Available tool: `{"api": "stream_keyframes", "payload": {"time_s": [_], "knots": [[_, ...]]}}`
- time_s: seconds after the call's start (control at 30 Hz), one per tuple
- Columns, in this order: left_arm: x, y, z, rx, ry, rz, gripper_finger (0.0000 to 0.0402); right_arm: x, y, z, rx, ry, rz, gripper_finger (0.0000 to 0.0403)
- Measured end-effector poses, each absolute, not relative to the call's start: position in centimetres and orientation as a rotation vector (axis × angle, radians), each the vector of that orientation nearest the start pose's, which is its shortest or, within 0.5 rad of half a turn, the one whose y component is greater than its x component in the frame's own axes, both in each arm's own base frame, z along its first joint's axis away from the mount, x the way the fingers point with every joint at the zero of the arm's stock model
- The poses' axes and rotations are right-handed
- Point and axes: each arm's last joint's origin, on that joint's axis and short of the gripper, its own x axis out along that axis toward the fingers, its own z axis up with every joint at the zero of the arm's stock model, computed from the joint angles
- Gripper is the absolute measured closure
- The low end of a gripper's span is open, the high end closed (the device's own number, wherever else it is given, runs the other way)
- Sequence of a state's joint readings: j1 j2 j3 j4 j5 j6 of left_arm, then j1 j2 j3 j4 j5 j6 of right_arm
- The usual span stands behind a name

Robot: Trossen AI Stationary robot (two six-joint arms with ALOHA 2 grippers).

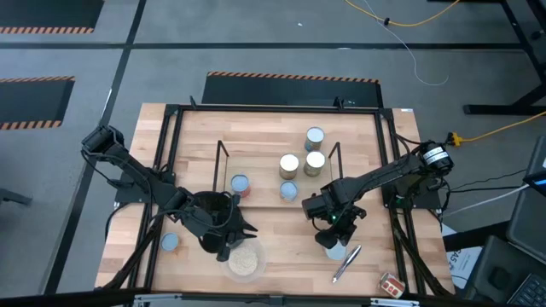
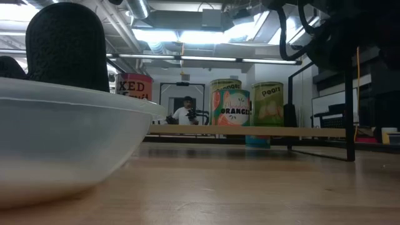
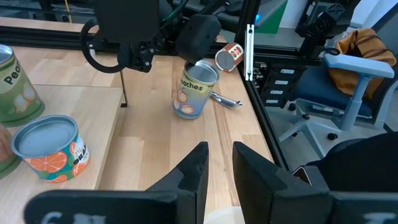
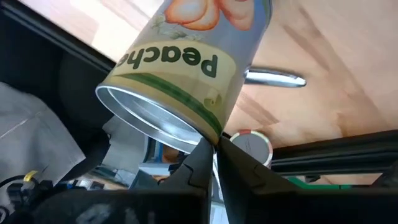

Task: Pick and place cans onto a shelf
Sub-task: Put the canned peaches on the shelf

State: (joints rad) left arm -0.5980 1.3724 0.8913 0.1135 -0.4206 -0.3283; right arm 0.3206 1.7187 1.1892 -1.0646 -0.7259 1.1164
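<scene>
My right gripper (image 1: 331, 223) is shut on a tilted peaches can (image 3: 196, 90) at the table's near right; the can also shows in the right wrist view (image 4: 186, 68). My left gripper (image 3: 217, 165) is empty, its fingers a little apart, above the table by the clear bowl (image 1: 243, 260). The shelf (image 1: 264, 183) stands mid-table. An orange can (image 3: 53, 149) and a pear can (image 3: 12, 81) stand on its board, and other cans (image 1: 290, 165) stand farther back. A pale-topped can (image 1: 171, 243) stands at the near left. A red can (image 1: 392, 284) lies on its side at the near right. My right gripper has the peaches can by the rim of its silvery top (image 4: 208, 134), pinched between the two nearly shut fingertips. The fingers come from above, slanting from the table's right. The can leans over, its lower end (image 3: 186, 113) on the table.
A silver pen (image 1: 345, 263) lies beside the peaches can. The black metal frame (image 1: 397, 213) runs along the table's edges. A person shows in the room beyond the table in the low view (image 2: 184, 112).
</scene>
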Motion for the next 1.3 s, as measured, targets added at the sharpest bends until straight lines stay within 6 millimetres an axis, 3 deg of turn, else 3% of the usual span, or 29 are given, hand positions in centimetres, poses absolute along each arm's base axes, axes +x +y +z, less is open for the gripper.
{"api": "stream_keyframes", "payload": {"time_s": [1.3], "knots": [[25.51, -16.07, 26.85, -0.152, 0.35, -0.152, 0.0335, 27.7, 11.25, 20.8, 0.97, 1.873, -0.133, 0.0376]]}}
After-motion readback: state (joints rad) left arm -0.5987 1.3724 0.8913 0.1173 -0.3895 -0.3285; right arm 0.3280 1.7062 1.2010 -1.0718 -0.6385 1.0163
